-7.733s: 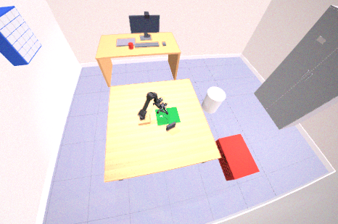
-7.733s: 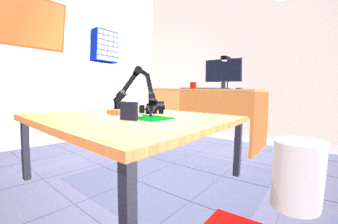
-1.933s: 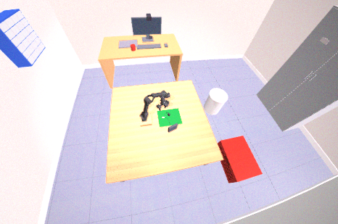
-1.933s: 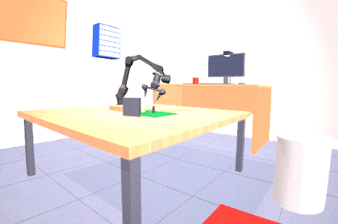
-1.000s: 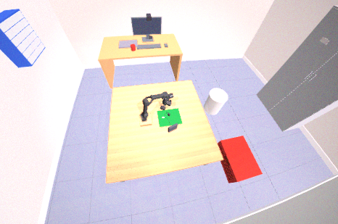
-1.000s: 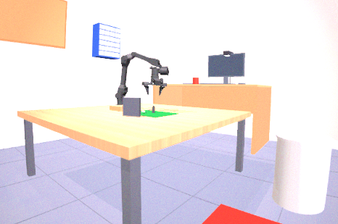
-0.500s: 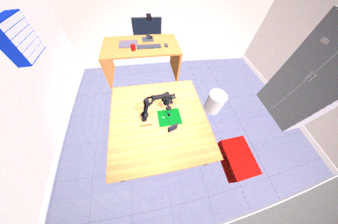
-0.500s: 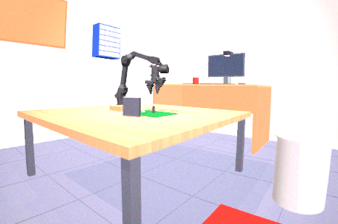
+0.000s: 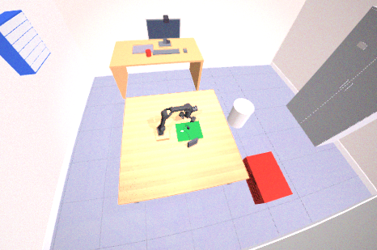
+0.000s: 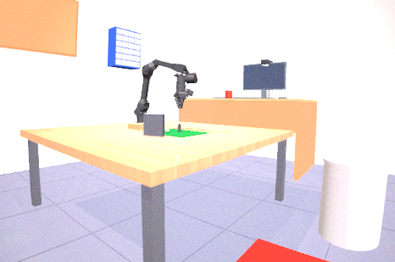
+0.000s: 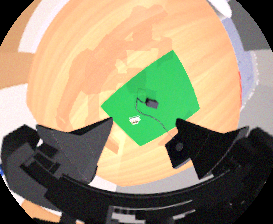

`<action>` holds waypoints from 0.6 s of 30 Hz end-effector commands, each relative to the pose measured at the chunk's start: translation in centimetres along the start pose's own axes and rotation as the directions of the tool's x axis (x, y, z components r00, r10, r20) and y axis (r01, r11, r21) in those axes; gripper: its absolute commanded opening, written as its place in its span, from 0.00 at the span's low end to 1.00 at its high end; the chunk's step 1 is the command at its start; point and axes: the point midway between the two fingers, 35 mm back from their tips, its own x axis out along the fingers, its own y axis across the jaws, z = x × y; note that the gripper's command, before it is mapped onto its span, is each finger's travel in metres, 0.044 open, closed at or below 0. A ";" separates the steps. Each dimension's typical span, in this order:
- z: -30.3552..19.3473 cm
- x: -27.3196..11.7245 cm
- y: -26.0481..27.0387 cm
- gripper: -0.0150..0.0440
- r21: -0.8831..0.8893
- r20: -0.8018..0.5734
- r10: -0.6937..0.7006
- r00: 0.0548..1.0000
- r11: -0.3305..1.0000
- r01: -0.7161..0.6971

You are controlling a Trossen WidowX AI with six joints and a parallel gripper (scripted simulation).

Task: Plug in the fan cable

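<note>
The green board (image 9: 196,134) (image 10: 192,133) (image 11: 174,85) lies flat on the table. The cable's dark plug (image 9: 188,128) (image 10: 179,128) (image 11: 151,103) stands upright on the board, apart from the small white header (image 9: 182,131) (image 11: 134,120). A thin dark cable (image 11: 154,118) curves from near the plug to the dark square fan (image 9: 192,142) (image 10: 153,125) (image 11: 176,150), which stands at the board's edge. My gripper (image 9: 187,117) (image 10: 180,105) (image 11: 145,120) is open and empty, high above the table and clear of plug and board. The header's pins are too small to make out.
The arm's base stands on a wooden block (image 9: 163,137) (image 10: 135,126) left of the board. The upright fan is partly covered by the right finger in the wrist view. A desk with a monitor (image 9: 163,28) (image 10: 264,76) stands beyond the table, and a white bin (image 9: 241,113) and a red box (image 9: 268,177) stand to the right of the table.
</note>
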 end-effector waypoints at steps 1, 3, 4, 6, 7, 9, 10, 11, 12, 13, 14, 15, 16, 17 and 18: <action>-0.6 -1.2 -2.6 1.00 -0.696 0.016 0.008 1.000 0.718 0.005; -0.7 -1.3 -2.8 1.00 -0.761 0.017 0.008 1.000 0.649 0.008; -0.8 -1.4 -2.9 1.00 -0.791 0.018 0.008 1.000 0.612 0.009; -0.9 -1.5 -3.2 1.00 -0.845 0.019 0.008 1.000 0.535 0.011; -0.9 -1.6 -3.3 1.00 -0.869 0.019 0.008 1.000 0.494 0.013; -1.0 -1.7 -3.6 1.00 -0.913 0.020 0.008 1.000 0.409 0.015; -1.1 -1.7 -3.7 1.00 -0.931 0.021 0.008 1.000 0.364 0.016; -1.1 -1.8 -3.8 1.00 -0.947 0.021 0.008 1.000 0.320 0.018; -1.2 -1.8 -3.9 1.00 -0.962 0.022 0.008 1.000 0.272 0.019; -1.2 -1.8 -3.9 1.00 -0.969 0.022 0.008 1.000 0.247 0.019; -1.2 -1.8 -3.9 1.00 -0.970 0.022 0.008 1.000 0.242 0.019; -1.2 -1.8 -3.9 1.00 -0.970 0.022 0.008 1.000 0.242 0.019; -1.2 -1.8 -3.9 1.00 -0.970 0.022 0.008 1.000 0.242 0.019; -1.2 -1.8 -3.9 1.00 -0.970 0.022 0.008 1.000 0.242 0.019; -1.2 -1.8 -3.9 1.00 -0.970 0.022 0.008 1.000 0.242 0.019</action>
